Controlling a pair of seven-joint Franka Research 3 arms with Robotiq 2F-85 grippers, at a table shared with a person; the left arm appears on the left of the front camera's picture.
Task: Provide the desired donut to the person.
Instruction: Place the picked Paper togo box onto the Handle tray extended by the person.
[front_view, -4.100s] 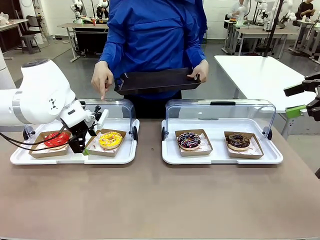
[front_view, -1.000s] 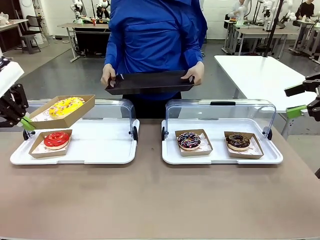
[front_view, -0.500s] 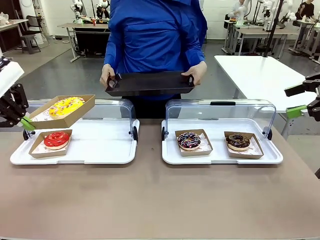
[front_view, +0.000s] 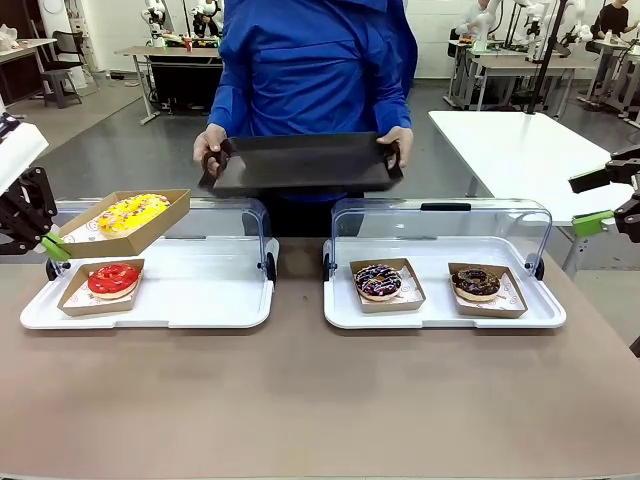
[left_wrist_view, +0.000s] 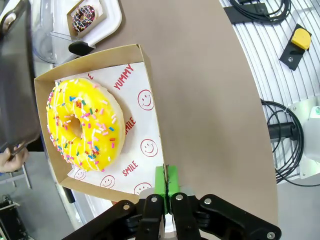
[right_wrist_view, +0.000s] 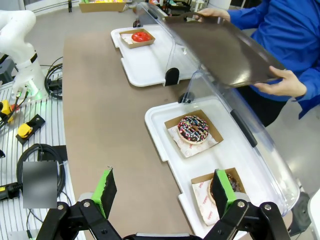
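Left of frame, a cardboard tray (front_view: 165, 220) bearing the yellow sprinkled donut (front_view: 130, 212), glossy with multicoloured flecks, hangs tilted above the left white tray (front_view: 200, 295), where a red donut (front_view: 113, 278) sits. The right white tray (front_view: 440, 312) holds a sprinkled chocolate donut (front_view: 378, 281) and a second chocolate donut (front_view: 476, 283). The left gripper (left_wrist_view: 166, 181) is pinched tight on the cardboard tray's rim. The right gripper (right_wrist_view: 164, 191) is spread wide, empty. Top centre, the person (front_view: 310, 70) grips a black tray (front_view: 300, 165) with both hands.
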